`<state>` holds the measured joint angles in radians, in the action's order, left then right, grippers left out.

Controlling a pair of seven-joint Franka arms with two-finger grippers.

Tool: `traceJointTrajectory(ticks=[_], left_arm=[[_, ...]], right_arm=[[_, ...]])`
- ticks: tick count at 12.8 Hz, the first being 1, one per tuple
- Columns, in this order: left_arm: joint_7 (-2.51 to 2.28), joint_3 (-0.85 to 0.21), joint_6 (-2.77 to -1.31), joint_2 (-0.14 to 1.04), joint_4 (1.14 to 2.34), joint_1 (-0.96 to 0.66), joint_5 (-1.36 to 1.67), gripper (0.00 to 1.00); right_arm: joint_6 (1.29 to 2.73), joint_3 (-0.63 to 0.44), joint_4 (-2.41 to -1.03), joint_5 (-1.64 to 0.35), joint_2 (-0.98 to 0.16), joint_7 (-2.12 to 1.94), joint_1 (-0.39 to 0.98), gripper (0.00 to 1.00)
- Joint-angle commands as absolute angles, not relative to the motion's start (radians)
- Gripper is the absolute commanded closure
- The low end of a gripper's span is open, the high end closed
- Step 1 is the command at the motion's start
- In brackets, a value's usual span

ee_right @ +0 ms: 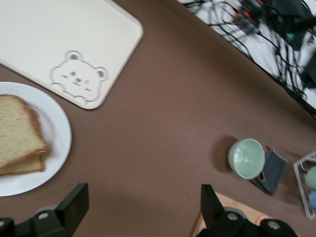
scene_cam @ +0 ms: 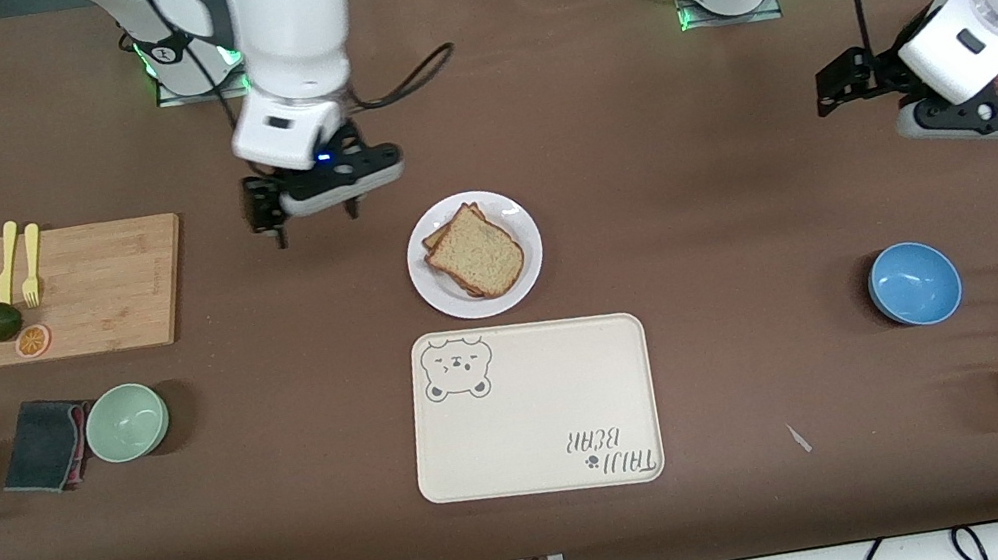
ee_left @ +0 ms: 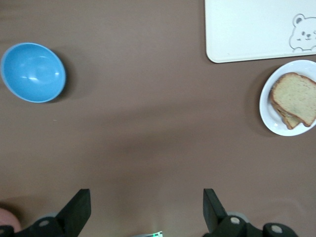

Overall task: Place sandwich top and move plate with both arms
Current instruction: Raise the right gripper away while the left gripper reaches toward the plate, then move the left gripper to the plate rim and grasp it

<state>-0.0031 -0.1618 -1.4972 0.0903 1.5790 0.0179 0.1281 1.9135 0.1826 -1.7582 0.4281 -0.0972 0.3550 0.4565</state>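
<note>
White plate [scene_cam: 528,260] sitting mid-table, just farther from the front camera than the cream bear tray [scene_cam: 531,408] and apart from its upper edge, carrying the sandwich top [scene_cam: 475,255] already lying on a lower slice, crust corners slightly offset. Judging the bread step done and the 2-arm plate move pending. Going from the right arm's end: right gripper [scene_cam: 313,212] hanging over bare brown tabletop just beside the plate's rim, fingers spread and holding nothing, clearly the nearer of the 2. Left gripper [scene_cam: 838,92] waiting well apart over the table's left-arm end, jaws wide and empty, above bare tabletop. Needing the left arm to reach in toward the plate's rim on its own side. Offering free cloth all around the plate.
</note>
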Motion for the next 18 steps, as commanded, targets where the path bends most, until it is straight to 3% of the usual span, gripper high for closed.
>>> traceJointTrajectory(ticks=[1, 3, 5, 8, 11, 14, 18], left_arm=[[0.0, -0.176, -1.486, 0.141, 1.572, 0.02, 0.224, 0.0], [0.0, -0.176, -1.496, 0.169, 1.618, 0.026, 0.349, 0.0], [0.008, -0.176, -1.528, 0.21, 1.66, 0.035, 0.438, 0.0], [0.179, -0.175, -1.642, 0.265, 1.817, 0.079, 0.727, 0.0], [0.333, -0.176, -1.755, 0.291, 1.942, 0.091, 0.827, 0.0], [0.574, -0.176, -1.847, 0.346, 2.069, 0.072, 1.053, 0.0], [0.641, -0.259, -2.118, 0.412, 2.132, -0.012, 1.234, 0.05]], right_arm=[[1.884, 0.146, -1.829, 0.205, 0.026, 0.357, 0.339, 0.0], [1.849, 0.011, -1.818, 0.101, 0.044, 0.322, 0.333, 0.0], [1.725, -0.066, -1.757, 0.095, 0.048, 0.311, 0.318, 0.0], [1.661, -0.032, -1.678, -0.024, 0.049, 0.304, 0.096, 0.01], [1.582, -0.028, -1.576, -0.034, 0.022, 0.308, 0.071, 0.0], [1.563, -0.021, -1.568, -0.086, -0.008, 0.308, 0.063, 0.0], [1.577, -0.018, -1.569, -0.074, -0.014, 0.313, 0.089, 0.0]])
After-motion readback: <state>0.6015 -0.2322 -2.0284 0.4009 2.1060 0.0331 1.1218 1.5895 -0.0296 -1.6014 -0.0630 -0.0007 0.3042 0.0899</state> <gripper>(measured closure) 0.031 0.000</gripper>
